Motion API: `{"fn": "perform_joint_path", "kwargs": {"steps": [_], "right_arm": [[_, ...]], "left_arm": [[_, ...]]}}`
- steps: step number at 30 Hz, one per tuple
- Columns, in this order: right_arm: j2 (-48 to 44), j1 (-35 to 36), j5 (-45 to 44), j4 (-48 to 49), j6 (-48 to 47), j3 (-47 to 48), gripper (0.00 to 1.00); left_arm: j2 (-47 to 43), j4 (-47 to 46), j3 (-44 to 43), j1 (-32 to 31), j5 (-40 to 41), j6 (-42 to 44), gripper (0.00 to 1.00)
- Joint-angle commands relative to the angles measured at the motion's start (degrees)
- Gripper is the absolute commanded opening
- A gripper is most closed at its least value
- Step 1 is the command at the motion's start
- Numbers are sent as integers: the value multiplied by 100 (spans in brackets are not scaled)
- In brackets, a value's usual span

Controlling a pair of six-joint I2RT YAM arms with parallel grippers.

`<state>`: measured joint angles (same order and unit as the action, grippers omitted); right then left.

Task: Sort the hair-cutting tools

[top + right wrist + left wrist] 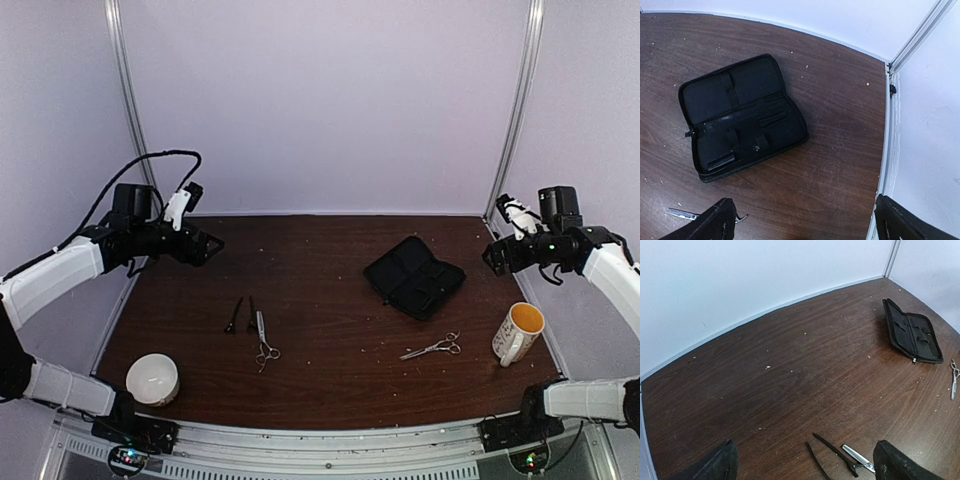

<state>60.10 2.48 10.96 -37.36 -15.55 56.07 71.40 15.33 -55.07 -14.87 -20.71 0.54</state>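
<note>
Both grippers hang wide open and empty above the side edges of the table (330, 395), and the hair-cutting tools lie loose on the wood.
In the top view, the left gripper (205, 245) sits at 10 o'clock and the right gripper (497, 255) at 2. The left scissors (264, 340) lie at 8 o'clock, just beside the first black clip (234, 316) and the second black clip (251, 312). The right scissors (432, 349) lie at 4, near the open black zip case (414, 276) and a yellow-lined mug (517, 333).
</note>
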Motion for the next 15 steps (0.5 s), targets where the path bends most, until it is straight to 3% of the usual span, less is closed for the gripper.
{"fn": "perform_joint_path", "kwargs": {"steps": [1,2,4,7,10,15], "right_arm": [[-175,-33,184,645,157,-103,100],[-141,-37,525,580,-9,-68,100],[-8,-21,1317,360,-615,3,85],[305,10,1611,-87,-1266,334,76],[788,181,1579,-775,-2071,763,70],[1689,826,581,-1498,-3005,1242,60]], "left_arm": [[-249,-363,84,-98,716,-129,96],[-275,-327,42,-134,793,-139,96],[-332,-190,-105,-252,889,-148,93],[-348,286,-446,-617,1351,-102,90],[-328,715,-728,-915,1648,-198,87],[-552,874,-747,-1335,1877,-787,88]]}}
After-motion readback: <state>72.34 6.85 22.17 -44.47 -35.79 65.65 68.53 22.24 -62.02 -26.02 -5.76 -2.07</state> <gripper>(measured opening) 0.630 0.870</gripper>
